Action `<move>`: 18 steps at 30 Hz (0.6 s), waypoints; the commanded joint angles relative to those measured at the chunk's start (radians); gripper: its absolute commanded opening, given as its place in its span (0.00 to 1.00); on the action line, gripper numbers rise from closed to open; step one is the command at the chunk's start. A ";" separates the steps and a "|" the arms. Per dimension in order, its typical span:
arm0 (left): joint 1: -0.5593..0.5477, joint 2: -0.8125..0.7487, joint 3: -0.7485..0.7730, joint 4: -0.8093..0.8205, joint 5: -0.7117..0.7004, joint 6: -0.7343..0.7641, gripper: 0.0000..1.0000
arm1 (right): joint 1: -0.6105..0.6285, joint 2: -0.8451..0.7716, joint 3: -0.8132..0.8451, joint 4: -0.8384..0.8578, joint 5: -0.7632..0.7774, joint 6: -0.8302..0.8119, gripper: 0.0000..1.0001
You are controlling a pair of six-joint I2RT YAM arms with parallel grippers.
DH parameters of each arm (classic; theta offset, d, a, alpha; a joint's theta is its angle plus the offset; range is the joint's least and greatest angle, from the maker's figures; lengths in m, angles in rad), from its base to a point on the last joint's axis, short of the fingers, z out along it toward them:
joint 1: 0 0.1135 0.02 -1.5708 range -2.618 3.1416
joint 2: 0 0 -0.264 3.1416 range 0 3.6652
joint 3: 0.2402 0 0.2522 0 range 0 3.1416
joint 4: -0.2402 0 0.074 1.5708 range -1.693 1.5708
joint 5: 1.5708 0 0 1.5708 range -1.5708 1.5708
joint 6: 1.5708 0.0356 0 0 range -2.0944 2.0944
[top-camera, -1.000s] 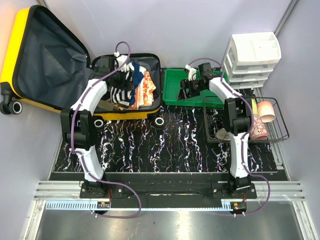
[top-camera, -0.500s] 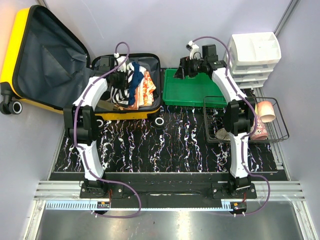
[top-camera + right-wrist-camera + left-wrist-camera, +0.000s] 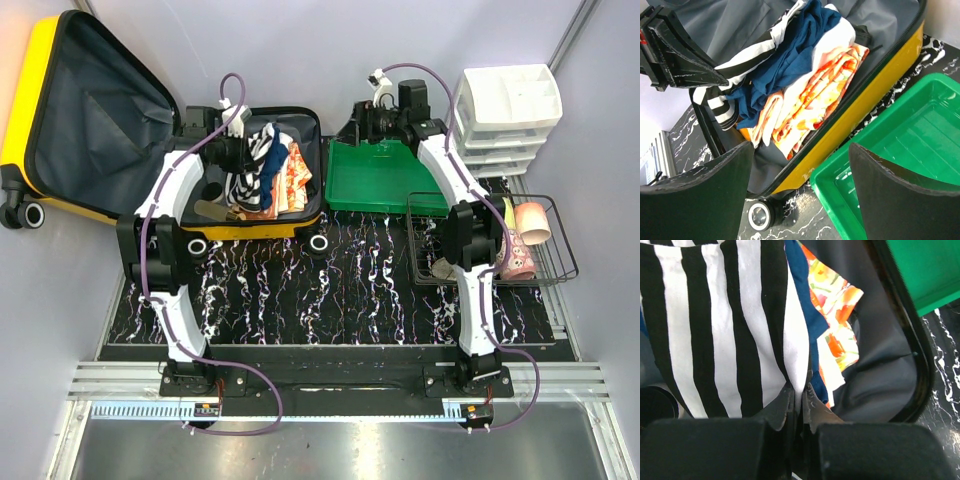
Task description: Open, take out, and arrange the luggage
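The luggage (image 3: 100, 130) sits open at the far left of the surface (image 3: 330, 290). Its lid leans up against the left wall, so the dark lining faces out, and its base lies flat with the clothes exposed.

The left gripper (image 3: 799, 390) reaches into that base. Its jaws are pinched nearly together on a fold of the black-and-white striped garment (image 3: 715, 330), which bunches up from the grip. This looks like a hold taken at the cloth's edge so the piece can be lifted clear of the pile. Beside it lie a blue garment (image 3: 790, 55) and an orange floral cloth (image 3: 815, 95), both untouched.

The right gripper (image 3: 800, 150) hangs above the far left corner of the green tray (image 3: 910, 145), jaws spread wide and holding nothing. It is probably there to stay out of the way, or to receive what comes out. The tray sits just beside the luggage's base, a likely place to set clothes down. By that reading the opening is done and the unpacking is barely begun.
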 commanded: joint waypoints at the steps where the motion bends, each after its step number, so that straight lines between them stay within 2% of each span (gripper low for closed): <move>1: -0.021 -0.110 0.065 0.013 0.088 0.011 0.00 | 0.036 -0.014 0.009 0.102 -0.014 -0.023 0.87; 6: -0.039 -0.116 0.086 -0.059 0.103 0.088 0.00 | 0.056 -0.040 -0.020 0.163 -0.038 -0.101 0.92; 9: -0.057 -0.128 0.088 -0.105 0.147 0.155 0.00 | 0.071 -0.074 -0.099 0.271 -0.086 -0.160 0.95; 13: -0.073 -0.147 0.077 -0.134 0.190 0.224 0.00 | 0.097 -0.153 -0.241 0.532 -0.161 -0.329 0.98; 15: -0.079 -0.142 0.091 -0.162 0.215 0.240 0.00 | 0.123 -0.184 -0.299 0.591 -0.195 -0.406 1.00; 16: -0.082 -0.142 0.095 -0.166 0.220 0.249 0.00 | 0.135 -0.210 -0.343 0.607 -0.207 -0.498 1.00; 18: -0.091 -0.141 0.106 -0.183 0.233 0.266 0.00 | 0.167 -0.224 -0.368 0.582 -0.239 -0.592 1.00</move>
